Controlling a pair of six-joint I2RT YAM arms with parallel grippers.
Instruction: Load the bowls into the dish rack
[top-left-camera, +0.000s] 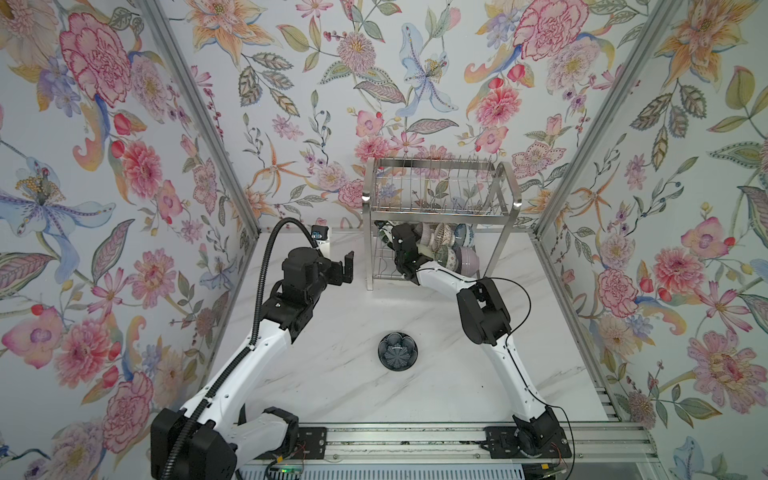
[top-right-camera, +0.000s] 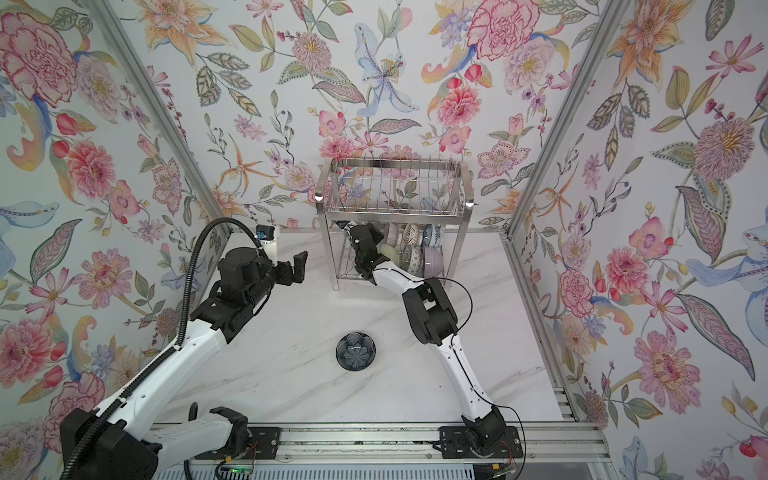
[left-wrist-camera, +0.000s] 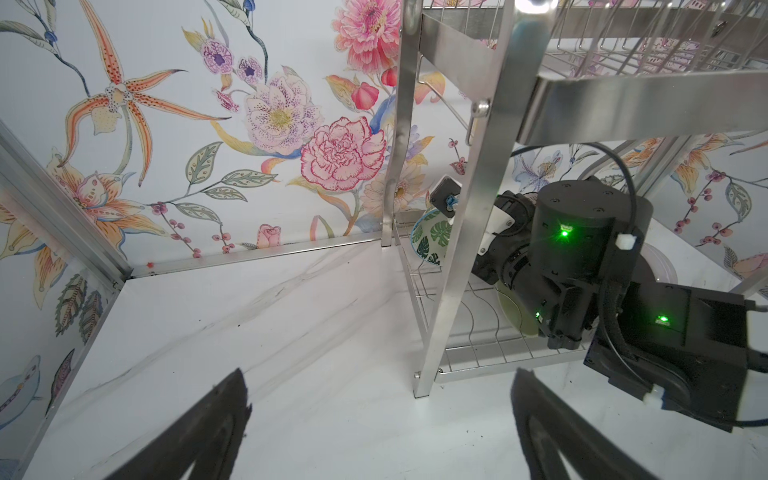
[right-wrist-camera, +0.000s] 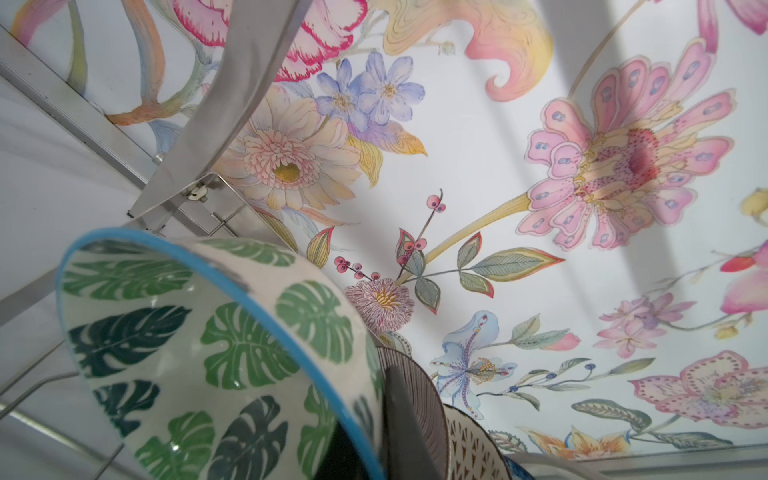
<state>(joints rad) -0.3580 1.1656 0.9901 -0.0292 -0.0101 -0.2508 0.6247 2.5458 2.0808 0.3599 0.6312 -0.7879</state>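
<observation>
left gripper (top-left-camera: 345, 269) jaws spread, hovering left of dish rack (top-left-camera: 440, 189). navy bowl (top-left-camera: 397, 351) upright on table (top-left-camera: 332, 399). right gripper (right-wrist-camera: 374, 415) pinching green leaf bowl (right-wrist-camera: 208, 353) rim, lower tier left end; other bowls (top-left-camera: 449, 241) racked to its right.

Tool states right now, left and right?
Left tool: open, holding nothing.
Right tool: shut on the rim of the green leaf bowl, in the lower tier of the dish rack.

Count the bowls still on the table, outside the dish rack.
1. The navy bowl stands upright near the middle of the table, before the dish rack. The rest are on the rack's lower shelf, where the right hand grips the green leaf bowl. None seems hidden.
</observation>
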